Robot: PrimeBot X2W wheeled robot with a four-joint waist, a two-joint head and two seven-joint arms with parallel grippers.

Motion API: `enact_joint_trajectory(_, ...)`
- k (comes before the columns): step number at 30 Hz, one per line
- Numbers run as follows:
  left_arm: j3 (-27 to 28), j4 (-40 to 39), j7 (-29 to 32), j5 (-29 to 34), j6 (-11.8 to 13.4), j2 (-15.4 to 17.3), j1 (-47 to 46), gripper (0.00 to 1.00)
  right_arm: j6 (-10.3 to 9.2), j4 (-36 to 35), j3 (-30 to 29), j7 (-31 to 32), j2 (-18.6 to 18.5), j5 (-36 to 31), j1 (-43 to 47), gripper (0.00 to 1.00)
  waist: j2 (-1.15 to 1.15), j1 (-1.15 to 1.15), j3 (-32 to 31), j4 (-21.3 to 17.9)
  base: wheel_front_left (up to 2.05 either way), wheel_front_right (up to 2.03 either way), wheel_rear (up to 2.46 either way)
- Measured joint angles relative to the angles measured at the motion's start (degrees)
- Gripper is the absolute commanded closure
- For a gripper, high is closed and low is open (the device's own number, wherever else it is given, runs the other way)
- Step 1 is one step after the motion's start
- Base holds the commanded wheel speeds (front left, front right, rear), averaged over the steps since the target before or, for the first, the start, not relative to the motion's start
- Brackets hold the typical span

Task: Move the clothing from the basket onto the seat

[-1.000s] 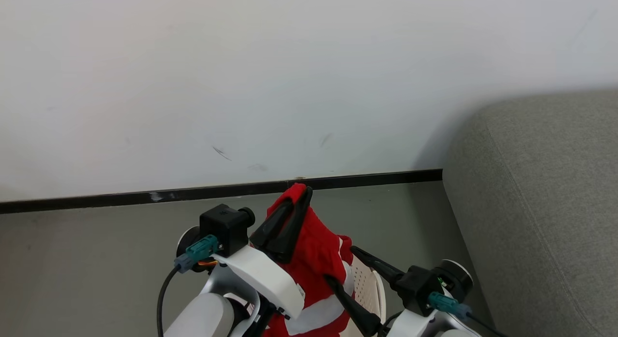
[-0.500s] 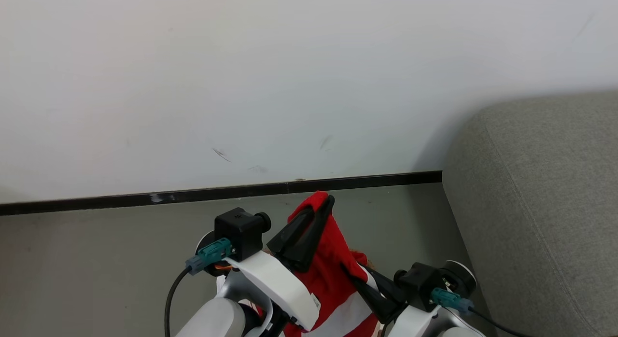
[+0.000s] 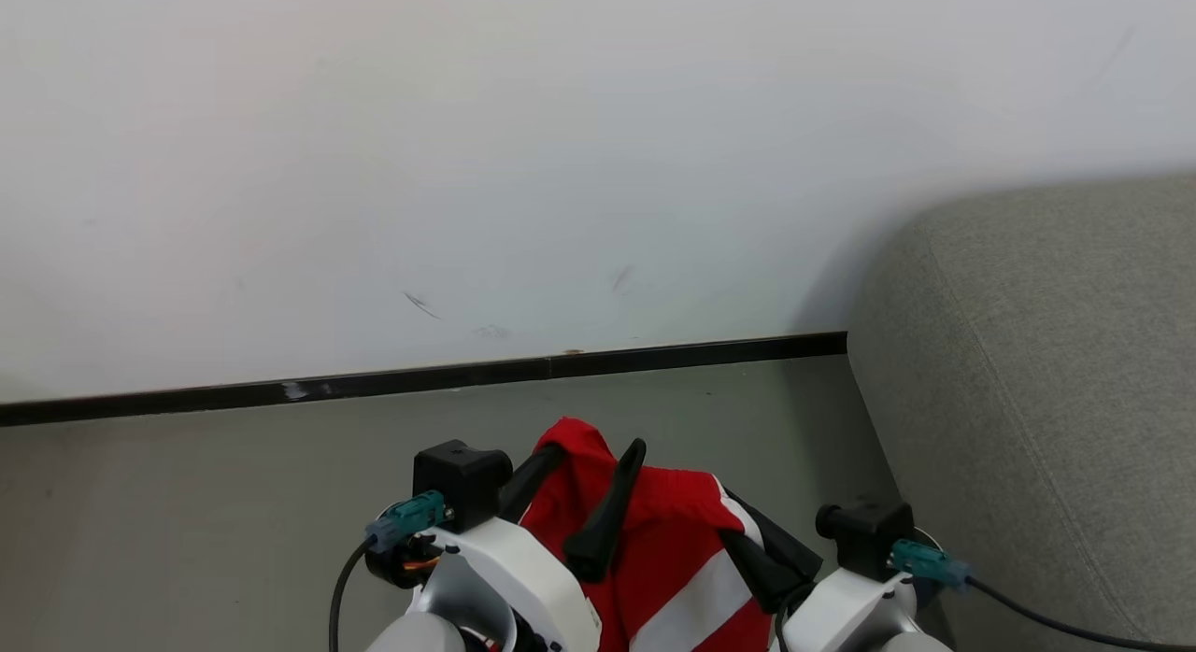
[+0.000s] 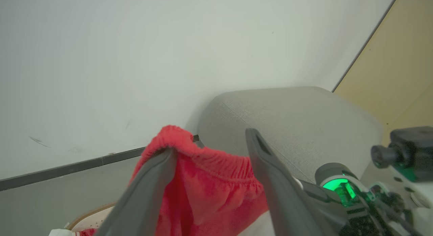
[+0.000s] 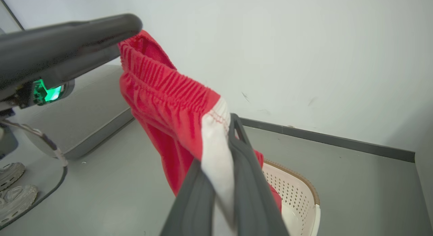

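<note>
Right gripper [image 5: 227, 138] clamps the clothing [image 5: 162, 94]; left gripper [image 4: 209, 143], spread wide, seemingly just props it up.

we released the left gripper [image 3: 598, 448]: its fingers [image 3: 607, 503] had been clamped on the top hem of the clothing [image 3: 659, 549], and they ended up spread wide with the waistband draped against one of them. we shut the right gripper [image 3: 727, 512], which had stood open beside the clothing, onto its white stripe. the hem dropped lower in the head view, off the black skirting [image 3: 420, 379], and the clothing fanned out wider between both grippers.
</note>
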Motion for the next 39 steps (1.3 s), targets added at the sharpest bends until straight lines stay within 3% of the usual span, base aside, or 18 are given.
enact_joint_trajectory(26,-0.89,-0.46,0.97,-0.47,0.07,1.78,3.99,0.0,0.0,-2.76,-8.99,0.0,-2.99,6.82,0.21,1.0,0.0,0.0,0.04,-1.24,0.0,0.0,0.0)
enact_joint_trajectory(39,-2.91,-2.57,0.46,-0.98,-2.2,1.86,4.34,0.0,0.0,-5.95,-18.11,0.0,-7.0,7.8,0.38,1.0,0.0,0.0,-0.09,-3.14,0.0,0.0,0.0)
